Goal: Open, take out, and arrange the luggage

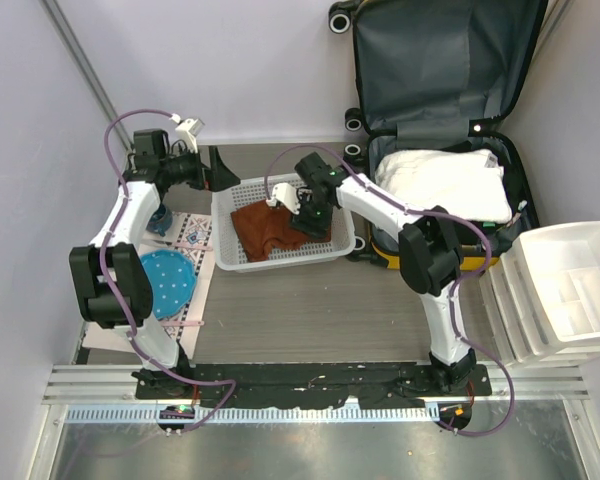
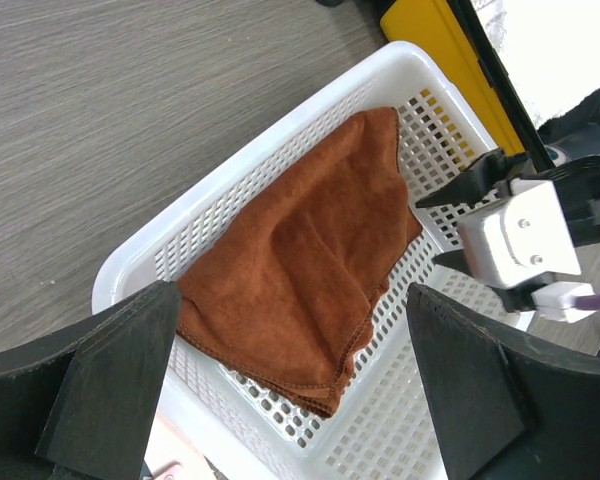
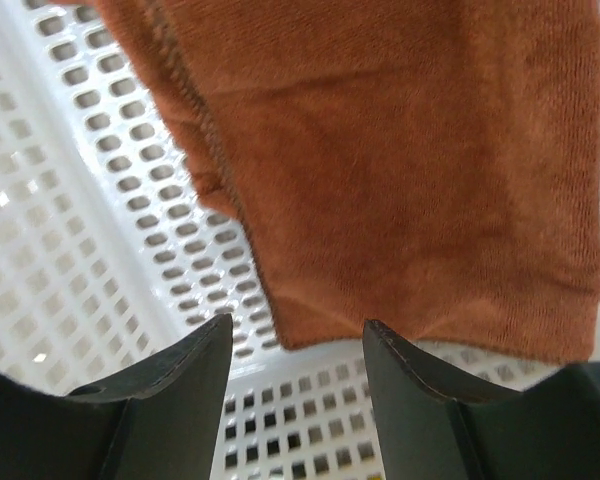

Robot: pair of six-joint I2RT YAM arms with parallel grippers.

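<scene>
- Top view: the yellow suitcase [image 1: 440, 60] stands open at the far right of the tabletop [image 1: 320, 310]. Its grey-lined lid leans upright against the back wall. Its lower half lies flat, filled with a folded white textile [image 1: 445, 185].
- Top view: a white mesh basket [image 1: 280, 258] sits in the middle, just left of the suitcase, with a rust-brown cloth [image 1: 260, 228] lying inside. The right hand [image 1: 315, 215] hangs over the basket's right part, above the cloth. The left hand [image 1: 218, 170] is at the basket's far left corner. White drawer bins [image 1: 570, 290] stand at the right edge, and a blue disc [image 1: 168, 282] lies at the left.
- Left wrist view: the left hand is released, its two dark fingers spread wide with nothing between them. Below lies the basket with the crumpled cloth. The suitcase's yellow shell shows at the upper right, and the right hand is over the basket's right side.
- Right wrist view: the right hand is released, its fingers [image 3: 195, 390] apart above the basket floor. The cloth's hemmed edge lies at the tips, not pinched.
</scene>
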